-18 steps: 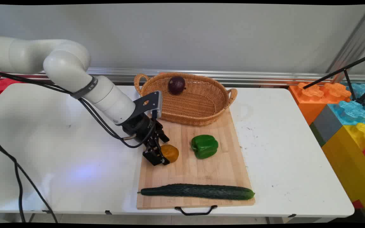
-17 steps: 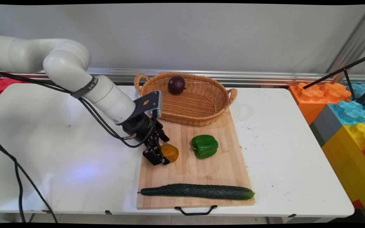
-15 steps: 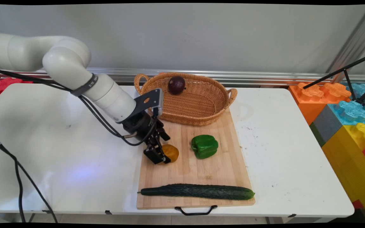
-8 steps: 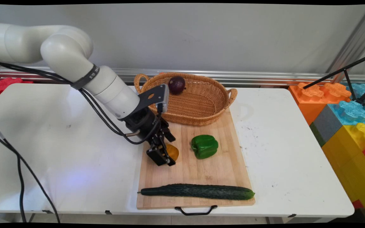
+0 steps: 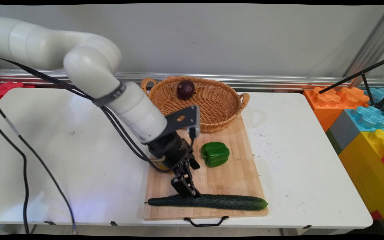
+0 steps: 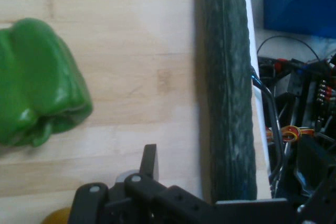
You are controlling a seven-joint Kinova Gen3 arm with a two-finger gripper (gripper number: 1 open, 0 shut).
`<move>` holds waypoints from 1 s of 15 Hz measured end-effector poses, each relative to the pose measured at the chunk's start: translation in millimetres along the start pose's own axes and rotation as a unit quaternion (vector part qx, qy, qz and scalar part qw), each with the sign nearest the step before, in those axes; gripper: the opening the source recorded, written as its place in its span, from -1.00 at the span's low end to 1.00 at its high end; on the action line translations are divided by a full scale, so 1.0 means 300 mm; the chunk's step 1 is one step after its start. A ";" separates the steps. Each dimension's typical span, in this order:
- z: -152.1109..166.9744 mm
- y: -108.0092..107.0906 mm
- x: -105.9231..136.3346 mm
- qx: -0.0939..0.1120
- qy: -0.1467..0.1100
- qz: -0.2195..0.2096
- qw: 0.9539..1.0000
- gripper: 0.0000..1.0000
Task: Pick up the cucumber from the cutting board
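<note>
One white table (image 5: pixel 295 160), carrying a wooden cutting board (image 5: pixel 232 176) whose black wire handle (image 5: pixel 206 221) hangs over the near edge.

One cucumber (image 5: pixel 212 202), dark green, lies lengthwise along the board's near edge; in the hand view the cucumber (image 6: pixel 228 103) runs top to bottom beside the board's rim.

One black gripper (image 5: pixel 187 190), tilted down from the upper left, its tip just above or touching the cucumber's left part; which of the two cannot be told. The gripper is spread.

One small yellow-orange item (image 6: pixel 56 216), only a sliver showing at the hand view's bottom edge beside the linkage; not held.

One green bell pepper (image 5: pixel 215 154) at mid-board, right of the gripper's wrist and apart from it.

One oval wicker basket (image 5: pixel 235 100) with two handles, at the board's far end.

One dark purple onion (image 5: pixel 185 89) inside the basket, against its far wall.

Several large toy blocks (image 5: pixel 362 123), orange, blue and yellow, stacked off the table's right end.
</note>
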State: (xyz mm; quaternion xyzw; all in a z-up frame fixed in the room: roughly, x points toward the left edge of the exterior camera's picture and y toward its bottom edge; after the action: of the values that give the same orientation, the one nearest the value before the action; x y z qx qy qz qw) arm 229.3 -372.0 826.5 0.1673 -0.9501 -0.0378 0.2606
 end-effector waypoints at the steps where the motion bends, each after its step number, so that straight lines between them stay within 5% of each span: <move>1: 0.024 0.008 0.007 -0.001 -0.006 0.001 1.000 1.00; 9: 0.155 0.030 0.024 -0.005 -0.033 0.004 0.999 1.00; 10: 0.166 0.031 0.026 -0.004 -0.034 0.004 0.999 -1.00; 15: 0.188 0.031 0.040 -0.001 -0.036 0.008 0.999 -1.00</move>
State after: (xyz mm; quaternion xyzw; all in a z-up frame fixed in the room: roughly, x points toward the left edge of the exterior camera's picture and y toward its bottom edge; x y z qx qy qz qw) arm 188.3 -368.3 785.1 0.1583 -0.9602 -0.0429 0.2262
